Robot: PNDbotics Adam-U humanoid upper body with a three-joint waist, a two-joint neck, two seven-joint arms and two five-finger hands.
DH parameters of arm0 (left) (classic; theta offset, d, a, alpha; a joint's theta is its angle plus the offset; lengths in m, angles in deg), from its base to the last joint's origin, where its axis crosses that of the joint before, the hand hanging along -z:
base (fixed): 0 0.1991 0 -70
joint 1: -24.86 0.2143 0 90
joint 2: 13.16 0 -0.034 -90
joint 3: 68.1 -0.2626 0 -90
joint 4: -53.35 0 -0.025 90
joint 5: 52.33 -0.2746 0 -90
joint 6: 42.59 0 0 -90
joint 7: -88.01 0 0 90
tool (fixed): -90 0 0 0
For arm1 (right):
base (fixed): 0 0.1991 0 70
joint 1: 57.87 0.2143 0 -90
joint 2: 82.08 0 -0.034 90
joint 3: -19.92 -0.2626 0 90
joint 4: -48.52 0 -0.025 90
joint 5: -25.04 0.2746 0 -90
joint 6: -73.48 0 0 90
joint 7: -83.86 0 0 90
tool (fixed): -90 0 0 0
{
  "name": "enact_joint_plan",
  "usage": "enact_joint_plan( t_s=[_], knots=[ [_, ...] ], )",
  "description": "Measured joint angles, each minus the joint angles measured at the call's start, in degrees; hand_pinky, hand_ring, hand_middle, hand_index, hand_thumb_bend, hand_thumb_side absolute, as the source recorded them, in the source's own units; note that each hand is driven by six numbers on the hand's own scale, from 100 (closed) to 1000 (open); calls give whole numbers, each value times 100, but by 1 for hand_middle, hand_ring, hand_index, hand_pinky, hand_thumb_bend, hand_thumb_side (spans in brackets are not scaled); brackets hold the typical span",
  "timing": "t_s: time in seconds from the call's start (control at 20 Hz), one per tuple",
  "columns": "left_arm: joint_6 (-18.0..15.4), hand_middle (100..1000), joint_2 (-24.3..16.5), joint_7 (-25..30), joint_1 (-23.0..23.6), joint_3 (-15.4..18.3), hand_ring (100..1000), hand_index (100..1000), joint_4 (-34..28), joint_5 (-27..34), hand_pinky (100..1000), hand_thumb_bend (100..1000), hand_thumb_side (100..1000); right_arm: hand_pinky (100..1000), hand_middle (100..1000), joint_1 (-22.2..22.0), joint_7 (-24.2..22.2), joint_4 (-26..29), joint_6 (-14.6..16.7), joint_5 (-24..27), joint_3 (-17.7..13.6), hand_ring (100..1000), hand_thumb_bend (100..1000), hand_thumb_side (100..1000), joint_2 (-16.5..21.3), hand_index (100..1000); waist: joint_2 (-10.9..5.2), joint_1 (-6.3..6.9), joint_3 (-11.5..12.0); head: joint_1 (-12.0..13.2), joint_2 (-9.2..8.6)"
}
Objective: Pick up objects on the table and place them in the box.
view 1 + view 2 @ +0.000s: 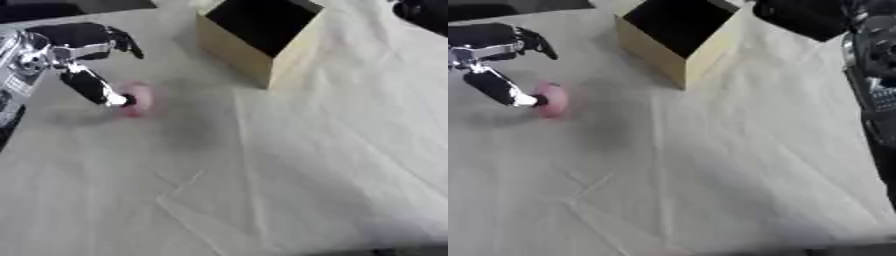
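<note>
Reaching in from the far left: the left hand [83,52], black and silver. Reaching some fingers [122,42] out to the right at the top, tips bent down toward the bench. Sticking one long finger down and to the right, with its tip touching the left side of a pink ball [138,99]. Not wrapping round the ball; holding nothing.

Sitting on the bench [262,190], on the left side: the pink ball, round and blurry, with a soft shadow beside it. Lying well apart from the box [254,42].

Standing at the far side, a bit right of the ball: the box, tan on the outside, dark inside, open at the top. Showing nothing inside but dark.

Covering the bench: a pale cloth with long creases running across it.

Showing at the right edge of the right eye view: part of the right arm [877,75], black and silver. Showing only part of its hand at the top right, so cannot tell about those fingers.

Hanging at the far right, nearer than the box: the dark blurry fingers of the right hand, shape hard to make out.
</note>
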Motion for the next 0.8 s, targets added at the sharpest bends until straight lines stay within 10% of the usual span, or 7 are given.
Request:
enact_joint_plan(
  t_s=[0.55,0.8],
  knots=[
    [-198,610,229,-324,-37,-8,678,706,303,-41,527,170,221,885,749,26,-4,0,-12,42,-2,777,100,865,-22,877,31,-3,-37,5,-19],
    [-166,610,223,-376,-1,-55,678,706,156,3,527,170,221,885,749,25,-4,0,-15,44,-2,777,100,865,-40,877,31,-3,-36,5,-19]
  ],
)
